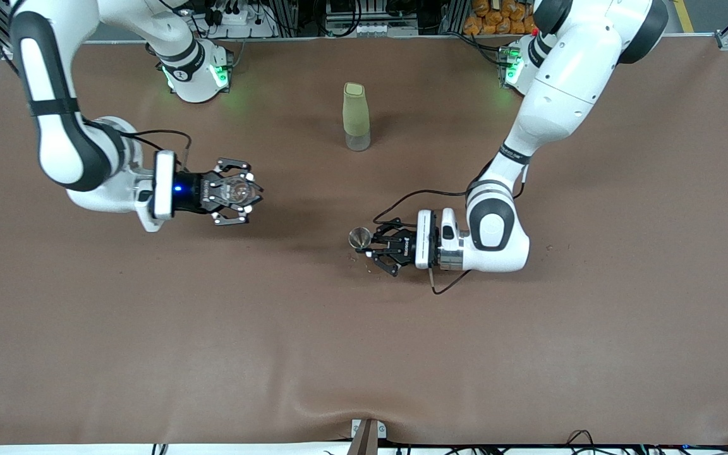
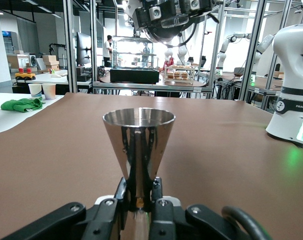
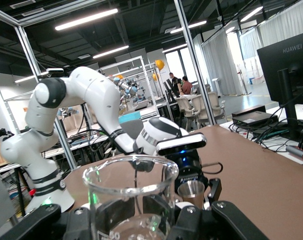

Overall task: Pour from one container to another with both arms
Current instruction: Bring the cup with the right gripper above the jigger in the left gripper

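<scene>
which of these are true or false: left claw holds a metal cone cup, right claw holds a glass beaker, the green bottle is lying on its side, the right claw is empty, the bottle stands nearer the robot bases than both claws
1. The left claw holds a metal cone cup. True.
2. The right claw holds a glass beaker. True.
3. The green bottle lies on its side. False: it stands upright on the table.
4. The right claw is empty. False: it is shut on the glass beaker.
5. The bottle stands closer to the robot bases than both claws are. True.

Two arms (image 1: 528, 133), one jigger (image 1: 359, 238), one beaker (image 1: 239, 191), one bottle (image 1: 356, 117)
</scene>
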`<state>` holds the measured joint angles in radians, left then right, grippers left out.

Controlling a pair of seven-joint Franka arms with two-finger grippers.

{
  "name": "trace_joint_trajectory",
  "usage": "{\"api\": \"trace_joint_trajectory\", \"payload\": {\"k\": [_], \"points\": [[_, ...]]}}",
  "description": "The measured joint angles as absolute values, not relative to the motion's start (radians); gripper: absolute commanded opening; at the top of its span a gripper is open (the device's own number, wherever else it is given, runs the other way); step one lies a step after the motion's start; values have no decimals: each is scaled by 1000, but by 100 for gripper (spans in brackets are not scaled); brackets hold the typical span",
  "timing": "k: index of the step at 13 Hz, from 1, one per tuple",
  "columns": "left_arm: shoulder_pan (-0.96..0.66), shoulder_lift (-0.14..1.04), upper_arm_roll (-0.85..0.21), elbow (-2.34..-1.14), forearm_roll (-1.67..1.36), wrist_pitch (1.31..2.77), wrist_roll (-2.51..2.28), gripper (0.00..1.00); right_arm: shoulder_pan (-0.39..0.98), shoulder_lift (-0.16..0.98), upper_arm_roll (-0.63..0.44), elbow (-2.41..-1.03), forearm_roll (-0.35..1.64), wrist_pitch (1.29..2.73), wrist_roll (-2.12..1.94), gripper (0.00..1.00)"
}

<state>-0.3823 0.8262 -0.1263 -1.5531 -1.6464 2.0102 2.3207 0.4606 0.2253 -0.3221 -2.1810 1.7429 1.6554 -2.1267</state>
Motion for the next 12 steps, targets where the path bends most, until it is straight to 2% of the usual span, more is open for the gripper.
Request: {"api": "trace_joint_trajectory", "payload": {"k": [8,12], "points": [[-425,830,-125,-1526,-1723,2091,2384,0,652,349,-317,-2144,2044,1708,-2254,0],[-438,848,-125,-1526,-1774,2093,2447,0,679,372,-290,-2111,2093,1757,-2271,0]]}}
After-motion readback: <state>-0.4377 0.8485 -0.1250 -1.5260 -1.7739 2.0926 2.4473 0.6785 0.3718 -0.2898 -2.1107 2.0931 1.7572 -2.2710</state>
